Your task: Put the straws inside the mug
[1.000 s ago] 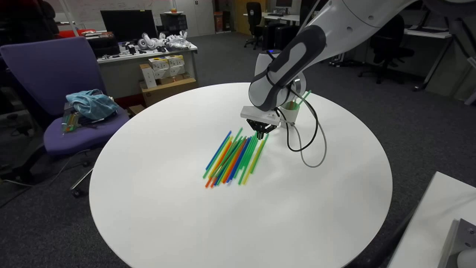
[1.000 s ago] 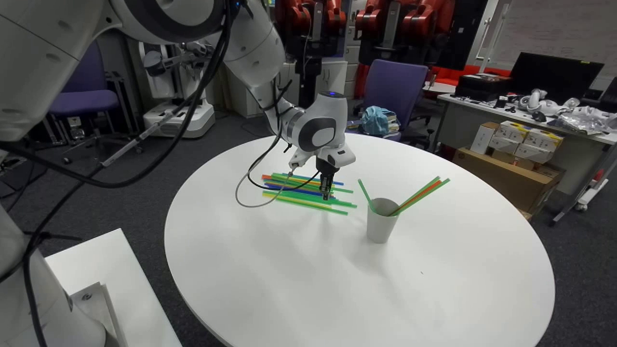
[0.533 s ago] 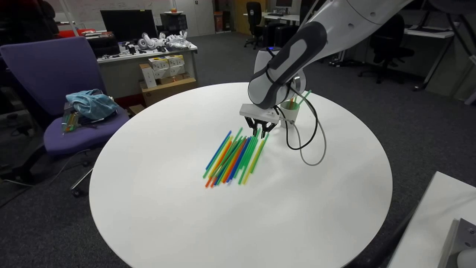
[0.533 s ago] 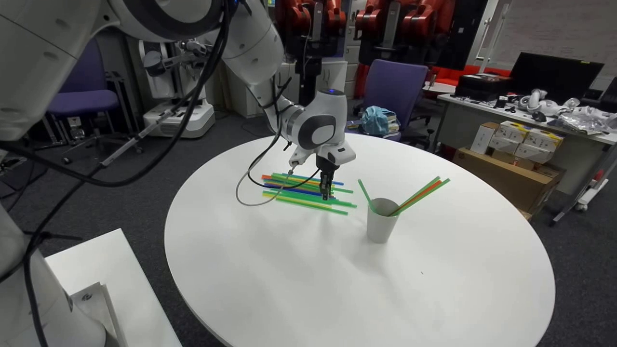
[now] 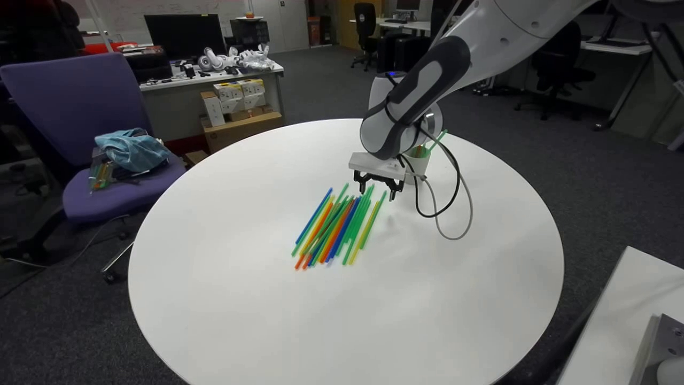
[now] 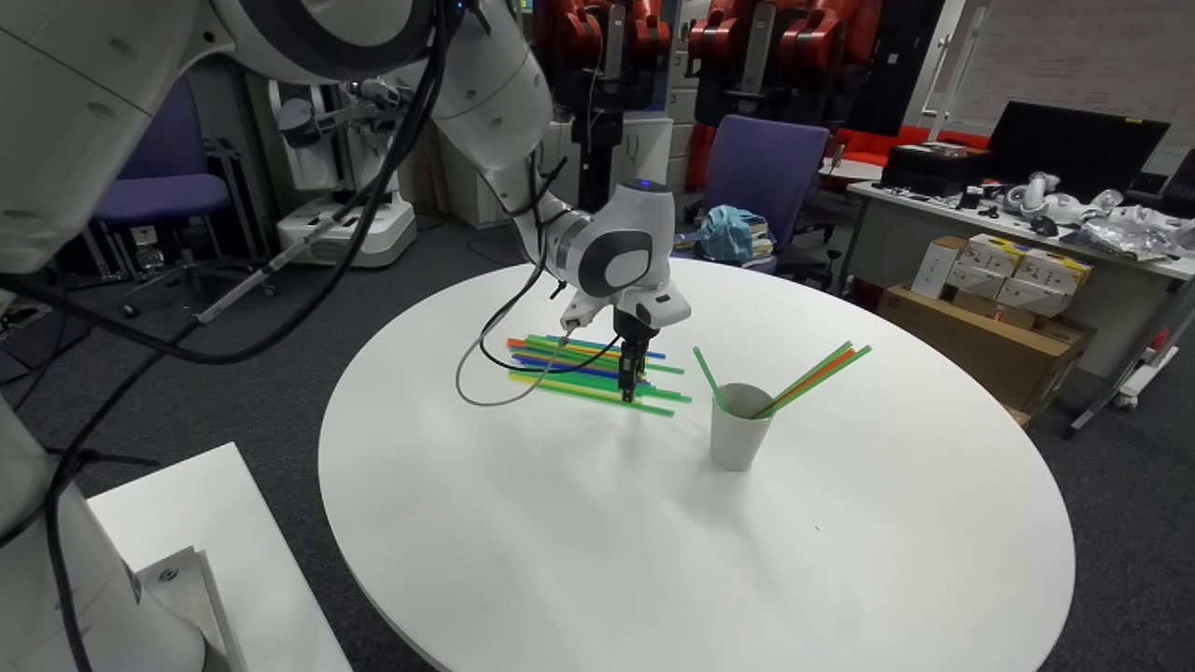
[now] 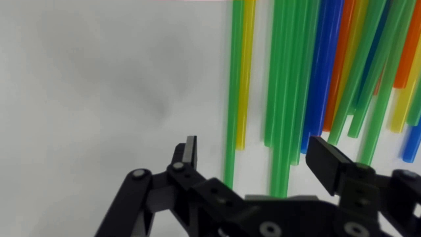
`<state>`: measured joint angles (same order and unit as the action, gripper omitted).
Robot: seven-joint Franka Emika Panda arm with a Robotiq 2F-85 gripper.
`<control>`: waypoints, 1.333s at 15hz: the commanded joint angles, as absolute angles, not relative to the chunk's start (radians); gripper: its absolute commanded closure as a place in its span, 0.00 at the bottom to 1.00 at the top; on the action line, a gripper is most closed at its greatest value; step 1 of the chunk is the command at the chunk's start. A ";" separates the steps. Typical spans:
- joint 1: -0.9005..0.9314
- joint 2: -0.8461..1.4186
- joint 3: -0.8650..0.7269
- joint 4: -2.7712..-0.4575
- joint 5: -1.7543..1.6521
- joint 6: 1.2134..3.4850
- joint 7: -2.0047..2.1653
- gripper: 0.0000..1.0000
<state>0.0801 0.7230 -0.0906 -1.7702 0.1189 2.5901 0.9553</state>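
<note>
White table: end effector above ends of straws, jaws spread wide, empty.

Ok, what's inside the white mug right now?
Green straws and an orange straw lean inside the mug, their upper ends sticking out above the rim. Their lower ends and the mug's bottom are hidden by its wall, so anything lying down there cannot be seen.

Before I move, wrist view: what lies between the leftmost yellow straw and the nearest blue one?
In the wrist view, left to right: a strip of white tabletop, then several green straws.
</note>
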 commanded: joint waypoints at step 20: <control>0.069 0.742 -0.096 -1.783 0.139 2.543 0.923 0.74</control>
